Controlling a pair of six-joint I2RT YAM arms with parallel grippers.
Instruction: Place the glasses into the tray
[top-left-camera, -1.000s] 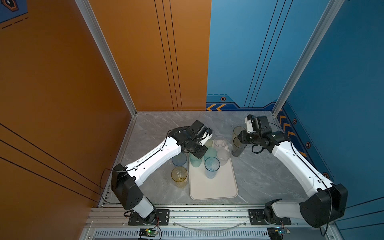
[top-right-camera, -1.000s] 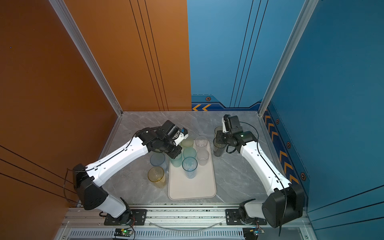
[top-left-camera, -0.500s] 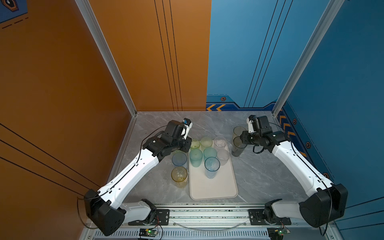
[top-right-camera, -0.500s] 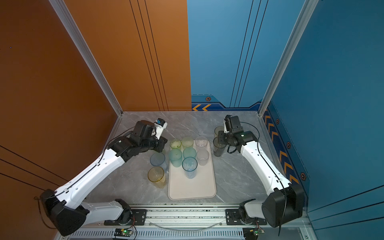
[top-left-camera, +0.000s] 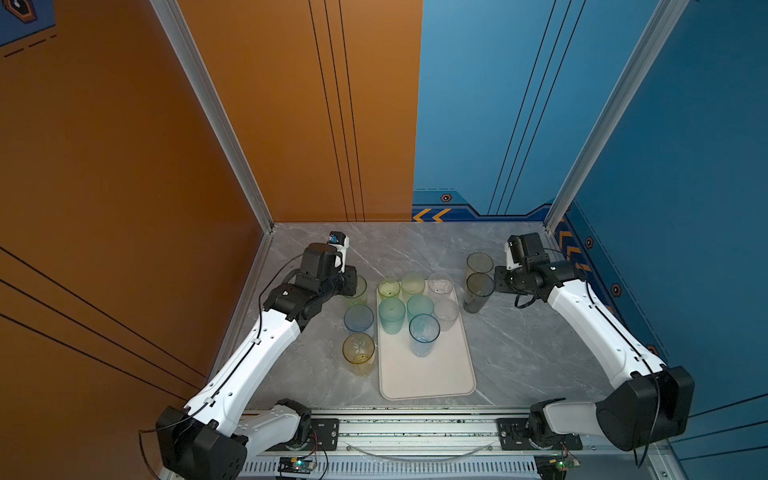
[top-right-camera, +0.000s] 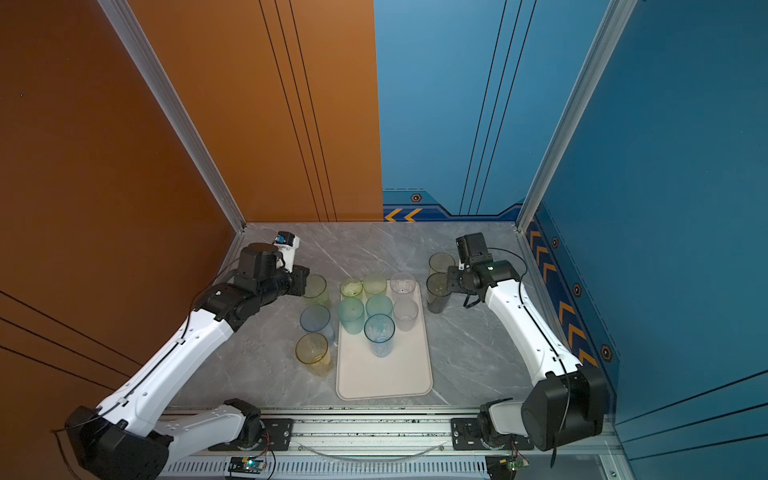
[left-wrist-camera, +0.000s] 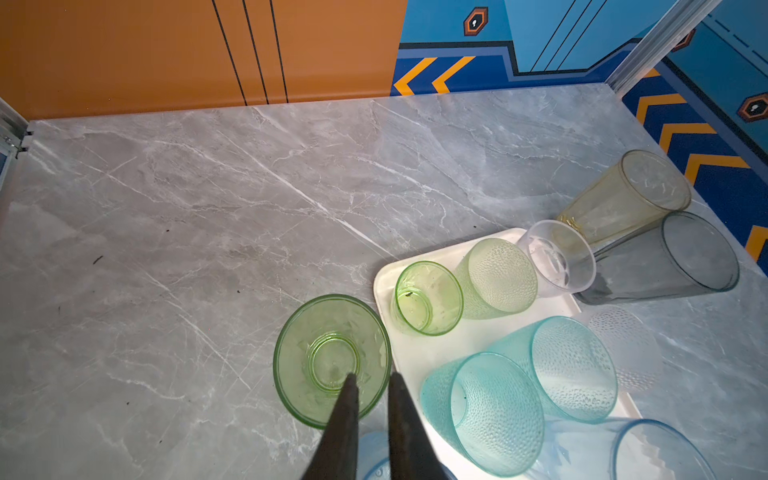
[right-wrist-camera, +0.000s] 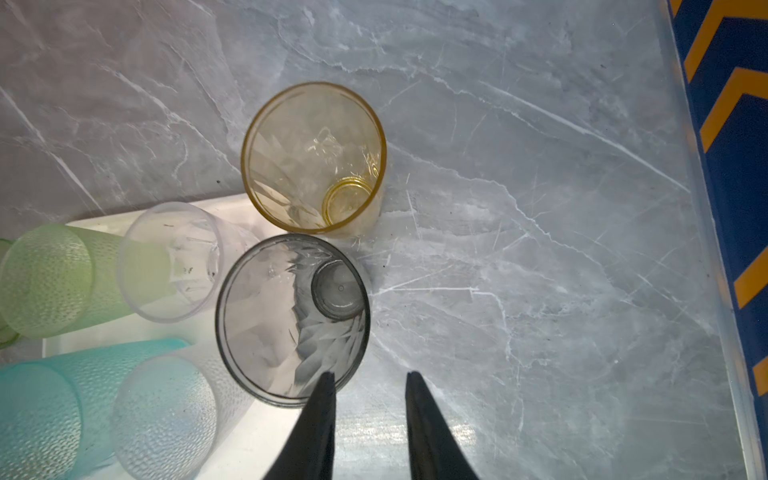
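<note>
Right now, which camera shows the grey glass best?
The right wrist view: the grey glass sits large and close, open mouth to base. Both top views show it small, standing right of the tray. The left wrist view shows it farther off, from the side.

Cream tray (top-left-camera: 428, 374) holds seven upright tinted glasses (top-left-camera: 420, 306) at far end; three more stand just left, two just right.

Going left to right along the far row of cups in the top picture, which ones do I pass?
First the green glass → small green glass → bumpy yellow-green glass → clear glass → smoky grey glass. The amber glass stands behind the grey one, so I skipped it.
</note>
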